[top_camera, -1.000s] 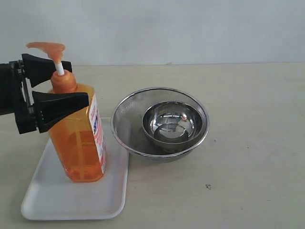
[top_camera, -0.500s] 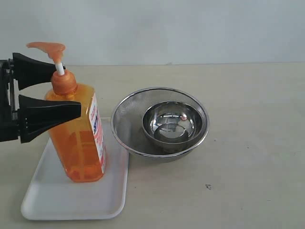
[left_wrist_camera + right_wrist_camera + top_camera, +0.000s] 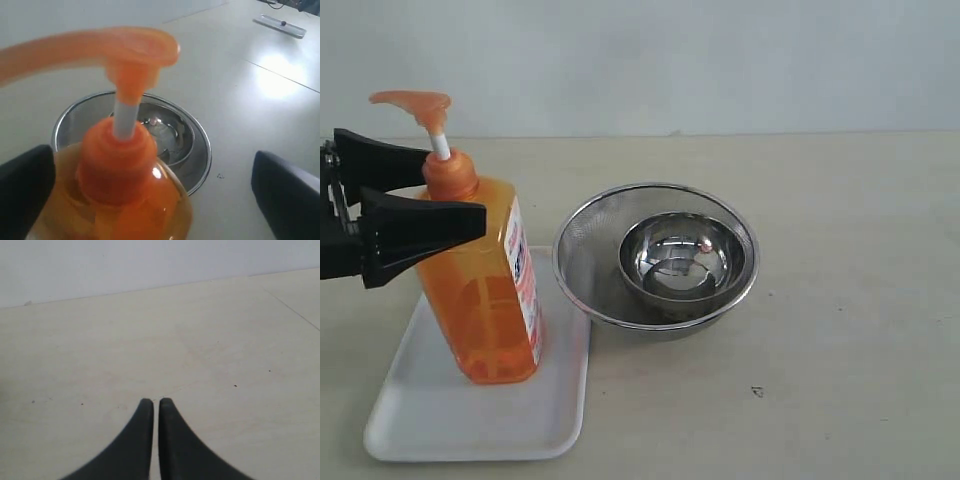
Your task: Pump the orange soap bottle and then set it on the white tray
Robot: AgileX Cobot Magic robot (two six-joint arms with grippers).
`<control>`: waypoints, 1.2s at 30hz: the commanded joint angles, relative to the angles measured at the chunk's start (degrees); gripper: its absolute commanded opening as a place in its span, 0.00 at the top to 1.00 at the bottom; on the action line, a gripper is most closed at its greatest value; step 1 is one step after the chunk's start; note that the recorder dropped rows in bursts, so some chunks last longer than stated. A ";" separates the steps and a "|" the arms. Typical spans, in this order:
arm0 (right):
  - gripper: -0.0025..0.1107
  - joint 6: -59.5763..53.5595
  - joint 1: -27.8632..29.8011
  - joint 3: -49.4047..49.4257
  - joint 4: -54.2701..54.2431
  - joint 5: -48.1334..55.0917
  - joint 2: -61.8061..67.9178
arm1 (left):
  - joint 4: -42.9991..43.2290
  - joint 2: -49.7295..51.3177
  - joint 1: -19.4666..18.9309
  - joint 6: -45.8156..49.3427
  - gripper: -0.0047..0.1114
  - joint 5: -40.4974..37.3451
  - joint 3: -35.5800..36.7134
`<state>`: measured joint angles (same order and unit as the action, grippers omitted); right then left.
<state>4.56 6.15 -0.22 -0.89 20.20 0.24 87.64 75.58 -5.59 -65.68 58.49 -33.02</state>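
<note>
**Bottle on tray, release in hand**

The tall, translucent orange soap bottle (image 3: 485,290) with its pump head is seen standing upright on the flat, low-rimmed white tray (image 3: 440,420), just beside the round steel mesh bowl (image 3: 582,245). The black left gripper (image 3: 455,187) is spread wide about the bottle's neck, and nothing is held by it. The right gripper (image 3: 156,402) is closed on nothing above the bare tabletop (image 3: 150,340). Placement is judged done. A straight withdrawal is called for next, so that the bottle is not tipped.
</note>
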 commanded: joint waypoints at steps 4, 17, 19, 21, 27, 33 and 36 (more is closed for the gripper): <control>0.97 -0.14 0.14 0.22 0.18 -0.26 -0.24 | 0.26 0.08 -0.15 -2.25 0.10 2.53 1.05; 0.97 -0.14 0.14 0.22 0.18 -0.26 -0.24 | 1.32 -2.99 -0.15 -3.82 0.10 -3.20 1.05; 0.97 -0.14 0.14 0.22 0.18 -0.26 -0.24 | 1.45 -3.55 -0.15 -3.90 0.10 -4.81 1.05; 0.97 -0.14 0.14 0.22 0.18 -0.26 -0.24 | 2.21 -3.69 -0.15 -3.90 0.10 -4.93 1.05; 0.97 -0.14 0.14 0.22 0.18 -0.26 -0.24 | 0.57 -5.53 -0.15 -4.63 0.10 -6.67 1.16; 0.97 -0.14 0.14 0.22 0.18 -0.26 -0.24 | 0.63 -13.38 -0.15 -7.26 0.10 -13.55 2.77; 0.97 -0.14 0.14 0.22 0.18 -0.26 -0.24 | 0.79 -19.01 -0.15 -9.79 0.10 -16.49 4.54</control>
<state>4.56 6.15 -0.22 -0.89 20.20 0.24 88.88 61.19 -5.64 -72.94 44.94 -30.09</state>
